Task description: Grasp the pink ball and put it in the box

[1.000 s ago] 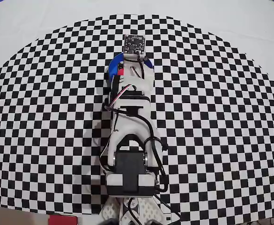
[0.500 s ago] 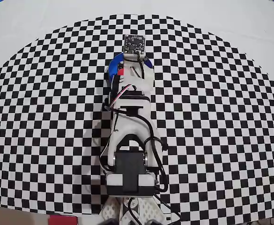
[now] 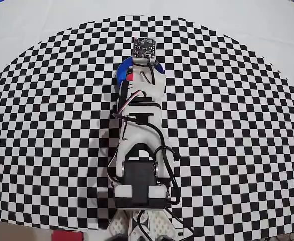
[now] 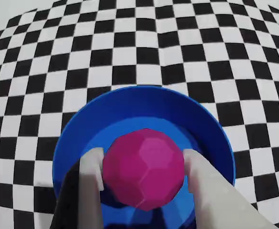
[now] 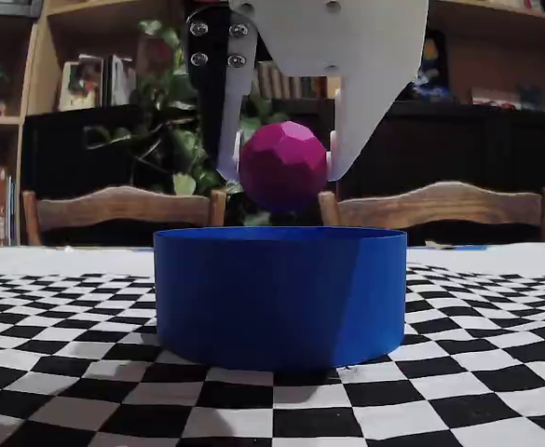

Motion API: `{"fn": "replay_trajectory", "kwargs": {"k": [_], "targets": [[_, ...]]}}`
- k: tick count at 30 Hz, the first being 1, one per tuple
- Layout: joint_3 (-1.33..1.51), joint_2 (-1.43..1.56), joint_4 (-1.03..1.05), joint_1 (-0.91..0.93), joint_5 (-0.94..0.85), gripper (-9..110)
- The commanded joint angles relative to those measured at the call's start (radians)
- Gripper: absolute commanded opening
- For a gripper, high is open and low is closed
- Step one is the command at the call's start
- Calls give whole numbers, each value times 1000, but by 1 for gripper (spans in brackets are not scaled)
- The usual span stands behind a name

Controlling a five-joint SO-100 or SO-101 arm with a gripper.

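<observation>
The pink ball is a faceted magenta sphere held between my two white fingers. My gripper is shut on it, one fingertip pressing each side. In the fixed view the pink ball hangs a short way above the rim of the box, a round blue container, with the gripper coming down from the top. The wrist view shows the box directly beneath the ball. In the overhead view the arm covers nearly everything; only a blue arc of the box shows, and the ball is hidden.
A black-and-white checkered mat covers the table around the box. The arm's base sits at the near edge in the overhead view. Chairs and shelves stand behind the table.
</observation>
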Motion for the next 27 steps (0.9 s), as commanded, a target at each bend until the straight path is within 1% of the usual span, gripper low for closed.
{"fn": "replay_trajectory", "kwargs": {"k": [1, 22, 24, 25, 26, 27], "targets": [[-14, 6, -18, -11, 6, 0], [-15, 6, -23, -11, 6, 1], [-12, 6, -23, -5, 6, 19], [-12, 6, -23, -3, 6, 21], [-14, 6, -23, -3, 6, 28], [-14, 6, -23, -2, 6, 30]]}}
